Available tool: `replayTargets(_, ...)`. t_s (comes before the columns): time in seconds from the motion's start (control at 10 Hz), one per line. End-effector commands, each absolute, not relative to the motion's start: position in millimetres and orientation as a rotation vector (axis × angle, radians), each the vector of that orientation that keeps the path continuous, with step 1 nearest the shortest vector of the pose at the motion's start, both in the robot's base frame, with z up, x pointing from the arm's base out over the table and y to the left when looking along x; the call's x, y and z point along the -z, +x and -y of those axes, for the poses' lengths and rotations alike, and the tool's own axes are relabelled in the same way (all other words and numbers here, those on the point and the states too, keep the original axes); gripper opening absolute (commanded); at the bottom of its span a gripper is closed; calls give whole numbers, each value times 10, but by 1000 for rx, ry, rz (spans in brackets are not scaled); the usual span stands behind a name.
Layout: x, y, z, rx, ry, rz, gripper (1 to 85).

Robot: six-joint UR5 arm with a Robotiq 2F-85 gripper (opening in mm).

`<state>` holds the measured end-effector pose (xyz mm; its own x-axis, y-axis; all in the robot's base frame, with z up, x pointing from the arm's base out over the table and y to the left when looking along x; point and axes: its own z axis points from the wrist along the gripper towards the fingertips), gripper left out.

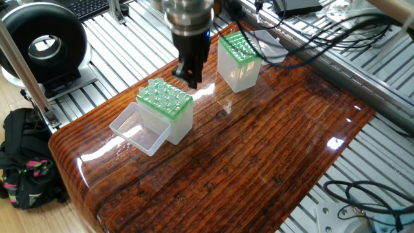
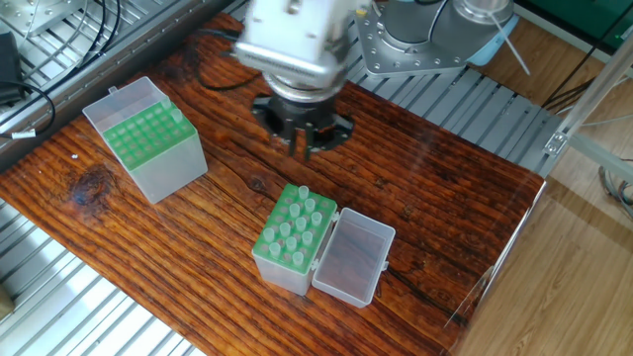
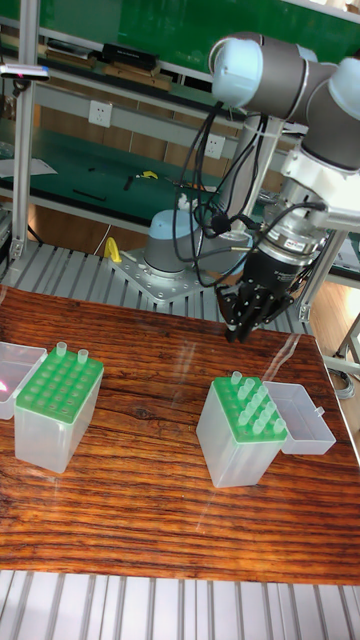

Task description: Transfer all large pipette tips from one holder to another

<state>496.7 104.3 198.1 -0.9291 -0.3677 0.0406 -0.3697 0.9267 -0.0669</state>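
Note:
Several large pipette tips [image 2: 297, 220] stand in the green rack of a clear holder [image 1: 165, 103] whose lid lies open beside it; the tips show again in the tall view [image 3: 253, 403]. The second holder [image 2: 146, 140] has a mostly bare green rack with two tips [image 3: 70, 352] at one corner. My gripper [image 1: 192, 79] hangs above the wood between the two holders, close to the full one, pointing down [image 3: 236, 332]. It is motion-blurred from the other side [image 2: 305, 148]. Its dark fingers are partly open, with a small gap and no tip between them.
The open lid [image 2: 351, 259] lies flat beside the full holder. The wooden table [image 1: 259, 155] is ringed by aluminium rails. A black round device [image 1: 42, 45] stands at the back left, cables [image 1: 304, 32] run along the far side, and the arm's base [image 3: 175, 255] is behind the table.

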Motion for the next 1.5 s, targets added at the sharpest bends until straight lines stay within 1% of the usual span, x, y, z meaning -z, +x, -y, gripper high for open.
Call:
replayTargets(0.0,-1867,4999,-1137,-118,577,3050,260)
replayTargets(0.1,-1834,5085,-1168,-109,583,3052,283)
replayTargets(0.3,-1853,5178,-1240,-100,580,3041,287)
replayTargets(0.5,-1786,5245,-1295,-108,578,3035,287)
replayTargets(0.8,-1732,5110,-1229,-151,622,2978,283)
replayTargets(1.0,-1724,5123,-1234,-141,622,2979,280)
replayTargets(1.3,-1687,5209,-1299,-74,653,2996,280)
replayTargets(1.4,-1693,5202,-1279,-74,663,2995,273)
